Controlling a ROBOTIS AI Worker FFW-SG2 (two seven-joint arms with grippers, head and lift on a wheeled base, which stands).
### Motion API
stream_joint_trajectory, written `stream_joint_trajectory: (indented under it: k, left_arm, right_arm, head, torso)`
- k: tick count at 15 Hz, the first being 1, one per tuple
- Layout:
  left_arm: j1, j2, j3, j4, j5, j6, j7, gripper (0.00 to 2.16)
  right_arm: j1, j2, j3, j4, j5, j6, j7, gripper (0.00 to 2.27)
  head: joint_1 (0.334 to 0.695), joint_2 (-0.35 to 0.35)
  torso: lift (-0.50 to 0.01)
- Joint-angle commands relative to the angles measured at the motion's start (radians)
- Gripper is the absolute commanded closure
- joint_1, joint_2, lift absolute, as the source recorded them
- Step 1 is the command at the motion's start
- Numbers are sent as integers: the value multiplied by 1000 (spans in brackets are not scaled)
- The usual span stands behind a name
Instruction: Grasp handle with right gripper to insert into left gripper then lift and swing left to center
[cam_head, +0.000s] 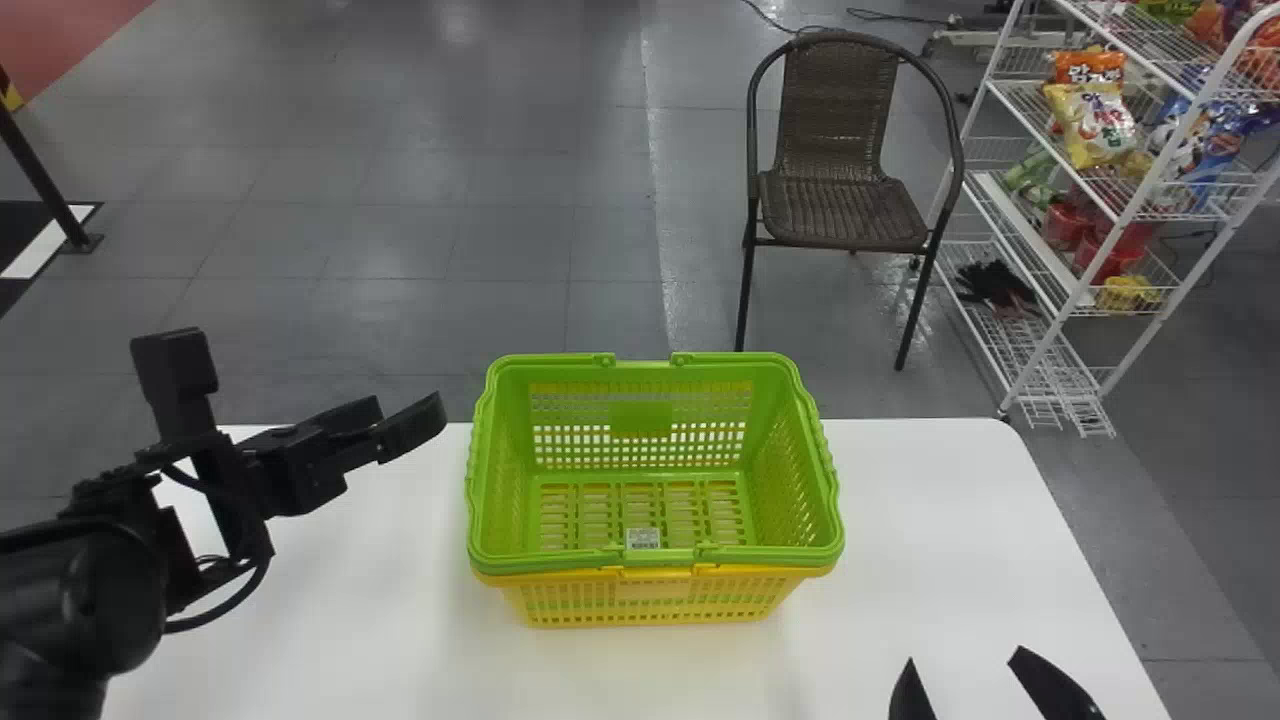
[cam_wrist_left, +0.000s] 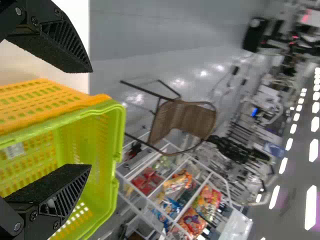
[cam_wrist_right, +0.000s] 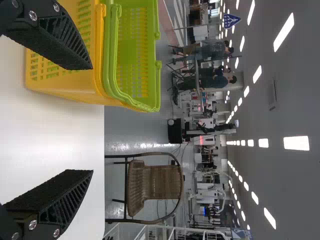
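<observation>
The green basket (cam_head: 503, 470) sits nested in the yellow basket (cam_head: 540, 605) on the white table, both upright. The green handle (cam_wrist_right: 111, 55) lies folded down along the rim. My left gripper (cam_head: 300, 375) is raised left of the baskets, fingers wide apart, touching neither. At the bottom right, low in the head view, my right gripper (cam_head: 965, 662) stands open, apart from the baskets. In the left wrist view, the open left gripper (cam_wrist_left: 90, 119) has the green basket partly behind one finger. The right wrist view has the open right gripper (cam_wrist_right: 92, 120), one finger overlapping the yellow basket.
The white table (cam_head: 930, 520) extends on both sides of the baskets. Beyond its far edge stands a brown wicker chair (cam_head: 840, 205). A white wire rack (cam_head: 1060, 330) with snack bags is at the far right. A dark post (cam_head: 45, 175) stands at the far left.
</observation>
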Motion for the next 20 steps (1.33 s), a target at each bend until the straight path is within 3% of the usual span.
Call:
stream_joint_trajectory:
  k: [1, 7, 12, 20]
  left_arm:
    - [-99, 34, 18, 85, 7, 229, -74, 140]
    - [-407, 115, -14, 470, 28, 389, -288, 140]
    - [-528, 127, -112, 636, -82, 389, -385, 137]
    - [-516, 114, -232, 648, -177, 425, -387, 137]
  right_arm:
    - [1, 2, -1, 0, 0, 0, 0, 66]
    - [1, 2, 2, -2, 5, 3, 0, 66]
    - [1, -2, 0, 0, 3, 0, 0, 66]
    - [-2, -5, 0, 1, -3, -3, 0, 66]
  head:
    - [695, -31]
    - [695, -50]
    - [695, -58]
    - [695, -66]
  torso:
    - [0]
    - [0]
    - [0]
    - [0]
